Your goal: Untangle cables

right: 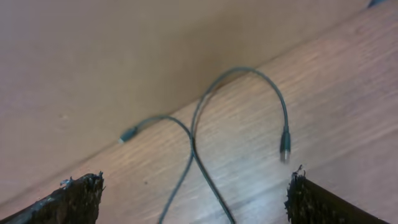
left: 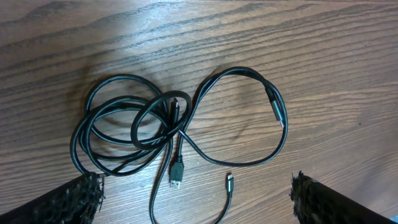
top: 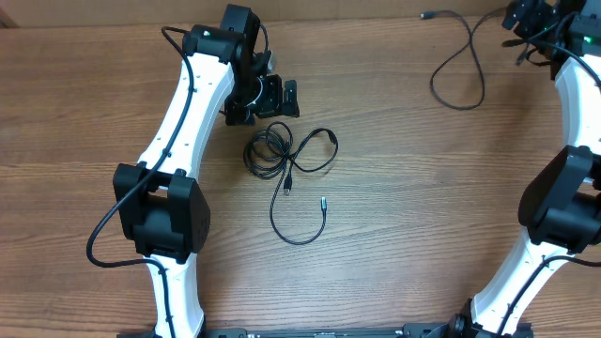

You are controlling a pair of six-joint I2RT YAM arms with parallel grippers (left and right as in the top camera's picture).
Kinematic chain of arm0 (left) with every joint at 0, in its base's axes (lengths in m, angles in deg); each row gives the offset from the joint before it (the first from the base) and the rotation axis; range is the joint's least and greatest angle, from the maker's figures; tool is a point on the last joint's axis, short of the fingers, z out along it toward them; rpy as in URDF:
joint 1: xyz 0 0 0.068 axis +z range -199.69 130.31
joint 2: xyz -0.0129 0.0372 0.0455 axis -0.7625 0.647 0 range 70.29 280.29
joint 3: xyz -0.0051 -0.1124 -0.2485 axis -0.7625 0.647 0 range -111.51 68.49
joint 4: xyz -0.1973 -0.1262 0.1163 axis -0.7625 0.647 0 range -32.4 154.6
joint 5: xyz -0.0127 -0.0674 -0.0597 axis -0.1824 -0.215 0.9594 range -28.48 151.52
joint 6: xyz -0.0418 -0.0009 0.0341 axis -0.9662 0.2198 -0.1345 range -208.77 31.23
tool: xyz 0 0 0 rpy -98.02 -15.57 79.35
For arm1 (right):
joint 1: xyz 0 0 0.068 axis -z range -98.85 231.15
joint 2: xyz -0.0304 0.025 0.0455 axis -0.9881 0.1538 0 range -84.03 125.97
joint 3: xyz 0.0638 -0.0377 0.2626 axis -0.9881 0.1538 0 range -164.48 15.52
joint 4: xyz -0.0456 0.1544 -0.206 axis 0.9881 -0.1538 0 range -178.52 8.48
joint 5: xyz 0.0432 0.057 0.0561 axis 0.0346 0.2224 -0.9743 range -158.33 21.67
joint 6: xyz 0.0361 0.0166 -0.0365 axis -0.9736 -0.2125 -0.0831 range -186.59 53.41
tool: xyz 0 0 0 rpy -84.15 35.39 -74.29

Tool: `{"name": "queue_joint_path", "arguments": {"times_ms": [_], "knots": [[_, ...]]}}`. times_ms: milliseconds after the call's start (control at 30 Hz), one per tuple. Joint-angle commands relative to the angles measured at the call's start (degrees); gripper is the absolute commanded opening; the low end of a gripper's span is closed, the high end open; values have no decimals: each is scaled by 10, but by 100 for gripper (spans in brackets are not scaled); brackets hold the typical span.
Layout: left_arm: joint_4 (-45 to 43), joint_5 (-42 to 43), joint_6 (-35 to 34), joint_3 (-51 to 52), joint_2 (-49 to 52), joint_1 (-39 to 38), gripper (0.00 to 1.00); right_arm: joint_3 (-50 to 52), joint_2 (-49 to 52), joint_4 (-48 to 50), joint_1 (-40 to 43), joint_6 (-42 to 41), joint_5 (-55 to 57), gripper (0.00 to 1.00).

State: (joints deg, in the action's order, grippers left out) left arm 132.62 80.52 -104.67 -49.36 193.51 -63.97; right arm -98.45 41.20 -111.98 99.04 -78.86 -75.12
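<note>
Cables (left: pixel 179 132) lay tangled under left gripper (left: pixel 196 208) w/ jaws spread; best was pinching one loose plug (left: pixel 176 174) & pulling slowly; right gripper (right: pixel 196 199) jaws spread too.

Two robot arms, the left arm (top: pixel 183 113) and right arm (top: pixel 575 94), made of glossy white tubular links joined by bulky black joint housings (top: pixel 160 211). A thick black wire (top: pixel 103 230) runs along the left arm. Small green lights (top: pixel 206 36) glow at the far ends. Rough, frayed-looking black finger pads (left: pixel 71 198)
</note>
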Motion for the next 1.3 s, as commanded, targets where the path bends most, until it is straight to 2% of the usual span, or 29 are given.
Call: {"name": "queue_joint_path", "arguments": {"times_ms": [0, 367, 467, 667, 867, 967, 1267], "knots": [[-1, -3, 13, -8, -7, -4, 99, 4, 21, -13, -10, 3, 11, 93], [-1, -3, 13, -8, -7, -4, 99, 4, 16, -94, -26, 3, 6, 95], [-1, -3, 13, -8, -7, -4, 99, 4, -15, -132, -28, -13, 3, 99], [-1, -4, 13, -8, -7, -4, 100, 4, -104, -208, -28, -75, -30, 100], [-1, -4, 13, -8, -7, -4, 100, 4, -182, -294, -28, -74, -170, 100], [-1, -4, 13, -8, -7, -4, 100, 4, -209, -339, -29, -74, -184, 96], [-1, -3, 13, -8, -7, -4, 99, 4, -265, -449, -57, -52, -184, 95]]}}
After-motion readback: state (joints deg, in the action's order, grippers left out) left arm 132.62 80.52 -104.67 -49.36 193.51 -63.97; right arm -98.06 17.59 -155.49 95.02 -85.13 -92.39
